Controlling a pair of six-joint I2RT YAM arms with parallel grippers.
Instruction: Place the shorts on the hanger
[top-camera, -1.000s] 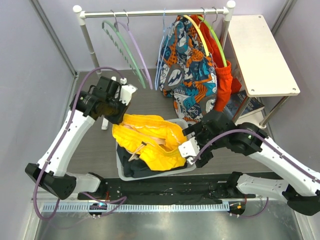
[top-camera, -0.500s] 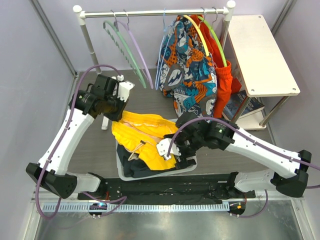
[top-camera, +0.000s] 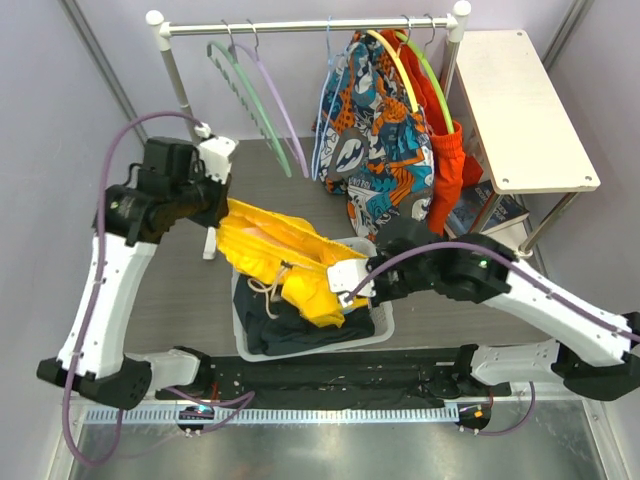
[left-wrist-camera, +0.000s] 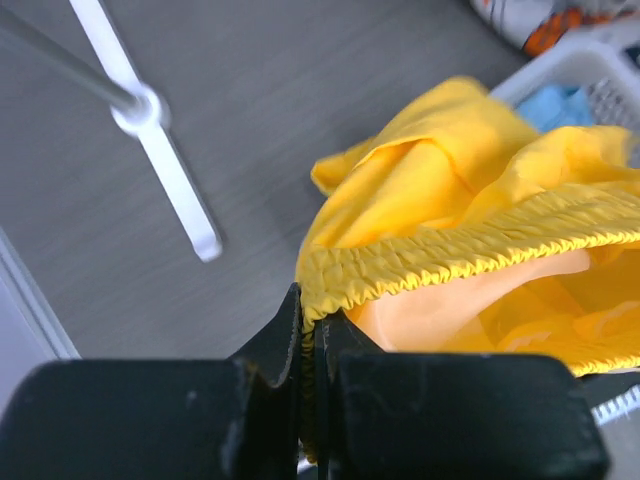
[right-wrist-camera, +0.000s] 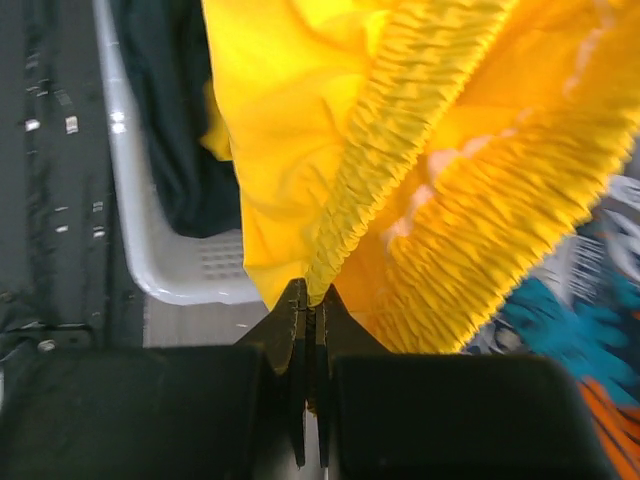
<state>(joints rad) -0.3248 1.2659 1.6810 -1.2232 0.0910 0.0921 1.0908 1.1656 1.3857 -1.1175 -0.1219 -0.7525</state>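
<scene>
The bright yellow shorts (top-camera: 275, 250) hang stretched between my two grippers above the white laundry basket (top-camera: 386, 322). At their left end, my left gripper (top-camera: 220, 212) is shut on the elastic waistband (left-wrist-camera: 450, 262), as the left wrist view (left-wrist-camera: 310, 308) shows. My right gripper (top-camera: 345, 287) is shut on the waistband's other end (right-wrist-camera: 380, 150), seen close in the right wrist view (right-wrist-camera: 312, 298). The white drawstring (top-camera: 272, 288) dangles under the shorts. The thin light-blue hanger (top-camera: 320, 115) hangs on the rail just left of the patterned shorts, apart from both grippers.
The rail (top-camera: 300, 25) at the back also carries a mint-green hanger (top-camera: 243, 98), a lilac hanger (top-camera: 283, 115), orange-and-teal patterned shorts (top-camera: 378, 135) and a red-orange garment (top-camera: 446, 150). A white side table (top-camera: 520, 110) stands at right. Dark clothing (top-camera: 295, 330) fills the basket.
My right gripper went from open to shut on the waistband. My left arm drew its end of the shorts up and to the left, stretching the fabric out of the basket.
</scene>
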